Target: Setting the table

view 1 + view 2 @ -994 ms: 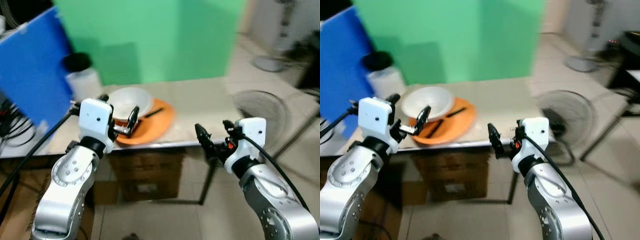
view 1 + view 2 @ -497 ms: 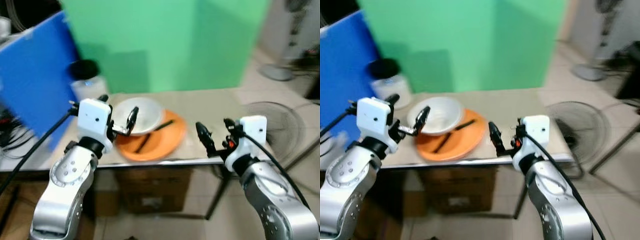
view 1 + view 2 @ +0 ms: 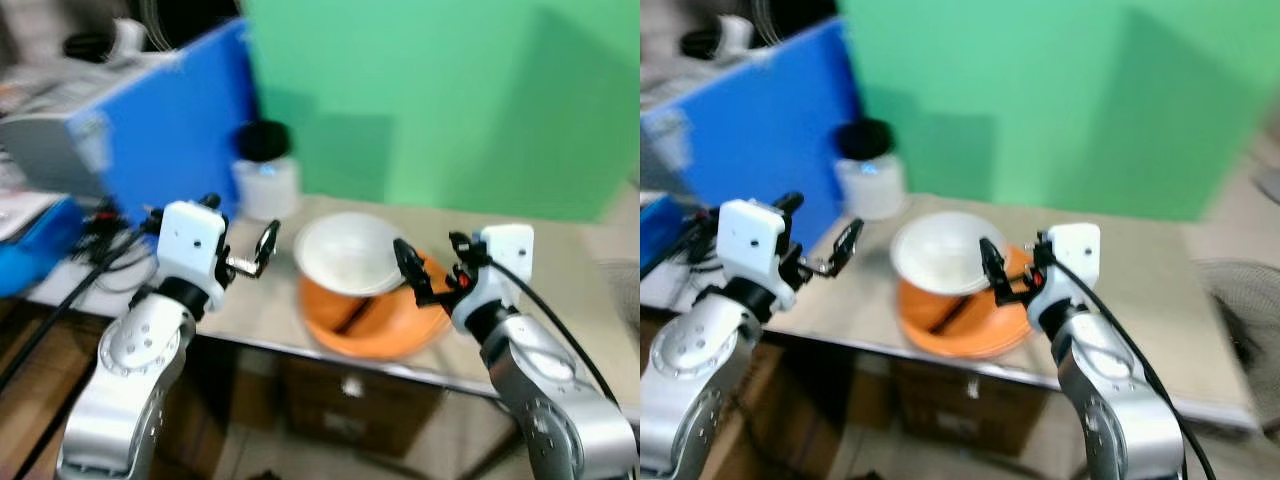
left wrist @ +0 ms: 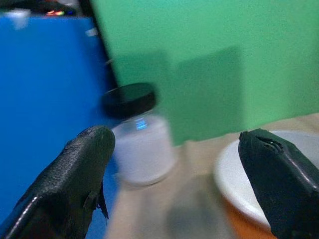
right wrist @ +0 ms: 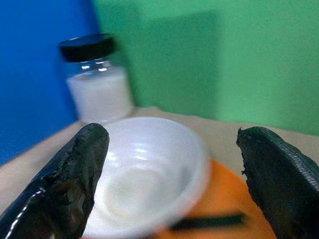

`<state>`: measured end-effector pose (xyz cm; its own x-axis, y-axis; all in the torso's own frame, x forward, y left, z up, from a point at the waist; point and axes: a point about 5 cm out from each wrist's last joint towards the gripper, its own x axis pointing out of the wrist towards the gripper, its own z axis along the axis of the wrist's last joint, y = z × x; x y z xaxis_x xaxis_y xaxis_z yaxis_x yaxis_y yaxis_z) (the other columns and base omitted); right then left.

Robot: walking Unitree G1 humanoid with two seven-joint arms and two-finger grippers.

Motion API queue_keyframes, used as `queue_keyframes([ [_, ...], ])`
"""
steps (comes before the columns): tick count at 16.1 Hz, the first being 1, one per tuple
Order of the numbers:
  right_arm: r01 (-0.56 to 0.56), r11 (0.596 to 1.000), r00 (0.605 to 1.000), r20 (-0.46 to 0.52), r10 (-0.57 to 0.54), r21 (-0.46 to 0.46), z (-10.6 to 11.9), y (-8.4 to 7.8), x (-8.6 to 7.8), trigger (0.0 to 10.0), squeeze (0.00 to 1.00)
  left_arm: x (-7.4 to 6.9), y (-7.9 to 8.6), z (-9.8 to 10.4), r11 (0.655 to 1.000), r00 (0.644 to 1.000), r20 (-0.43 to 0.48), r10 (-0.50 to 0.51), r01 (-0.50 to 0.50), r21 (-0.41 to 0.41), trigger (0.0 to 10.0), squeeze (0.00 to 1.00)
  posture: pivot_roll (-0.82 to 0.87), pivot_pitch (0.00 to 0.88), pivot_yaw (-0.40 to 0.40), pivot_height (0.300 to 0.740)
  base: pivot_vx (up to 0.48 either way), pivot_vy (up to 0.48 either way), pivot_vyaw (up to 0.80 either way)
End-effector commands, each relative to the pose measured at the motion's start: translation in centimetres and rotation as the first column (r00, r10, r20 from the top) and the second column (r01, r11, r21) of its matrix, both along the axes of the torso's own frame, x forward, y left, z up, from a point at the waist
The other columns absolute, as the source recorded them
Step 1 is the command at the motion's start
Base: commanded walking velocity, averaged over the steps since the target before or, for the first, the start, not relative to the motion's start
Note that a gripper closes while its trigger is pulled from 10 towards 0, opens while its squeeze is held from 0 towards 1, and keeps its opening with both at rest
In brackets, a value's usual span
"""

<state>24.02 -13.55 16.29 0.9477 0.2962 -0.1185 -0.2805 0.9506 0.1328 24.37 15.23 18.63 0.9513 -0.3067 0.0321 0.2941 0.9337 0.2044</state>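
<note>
A white bowl (image 3: 350, 252) sits on an orange plate (image 3: 385, 325) on the beige table (image 3: 570, 290). Black chopsticks (image 3: 350, 318) lie on the plate beside the bowl. My left gripper (image 3: 240, 228) hovers open over the table's left part, to the left of the bowl, with nothing between its fingers. In the left wrist view it faces a jar (image 4: 139, 134) with a black lid. My right gripper (image 3: 432, 260) is open just right of the bowl, above the plate. The right wrist view looks straight at the bowl (image 5: 149, 179) between both fingers (image 5: 70, 184).
The black-lidded jar (image 3: 265, 180) of white contents stands behind the bowl at the back left. A blue board (image 3: 170, 130) leans at the left, a green backdrop (image 3: 450, 100) behind. Cardboard boxes (image 3: 350, 410) sit under the table. Cables hang at the left.
The whole view has swung left and drawn nearer the table. The bowl and plate now lie between my grippers, and the right gripper has come beside the bowl. Both stay open.
</note>
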Motion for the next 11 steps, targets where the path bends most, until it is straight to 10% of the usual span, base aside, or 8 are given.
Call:
queue_keyframes([
  [1,-0.022,0.999,0.999,-0.042,0.023,0.026,-0.1,0.4,0.3,10.0,1.0,0.1,0.2,-0.2,1.0,1.0,-0.024,-0.009,0.009,0.01,10.0,0.0,0.08,0.026,0.028,0.74,0.289,0.0,0.0],
  [5,0.109,0.993,0.985,-0.136,-0.102,0.044,0.3,-1.2,2.6,10.0,1.0,0.1,-0.7,-1.0,0.992,0.99,-0.08,-0.12,0.123,0.028,10.0,0.0,0.06,0.023,0.032,0.74,0.072,0.0,0.0],
  [6,0.161,0.986,0.972,-0.178,-0.153,0.034,0.4,-1.8,3.3,10.0,0.74,-0.1,-0.9,-1.1,0.987,0.983,-0.089,-0.159,0.161,0.02,10.0,0.0,0.06,0.023,0.031,0.74,0.0,0.0,0.0],
  [7,0.191,0.981,0.953,-0.242,-0.181,0.018,0.3,-2.3,3.8,10.0,0.0,-0.3,-1.2,-1.1,0.98,0.975,-0.099,-0.199,0.201,0.009,10.0,0.0,0.06,0.023,0.028,0.74,0.0,0.0,0.0],
  [11,0.117,0.966,0.893,-0.45,-0.001,0.23,0.2,-1.9,5.5,10.0,0.0,-0.9,-2.3,-1.5,0.942,0.93,-0.156,-0.333,0.335,-0.013,10.0,0.0,0.06,0.019,0.013,0.74,0.0,0.0,0.0],
])
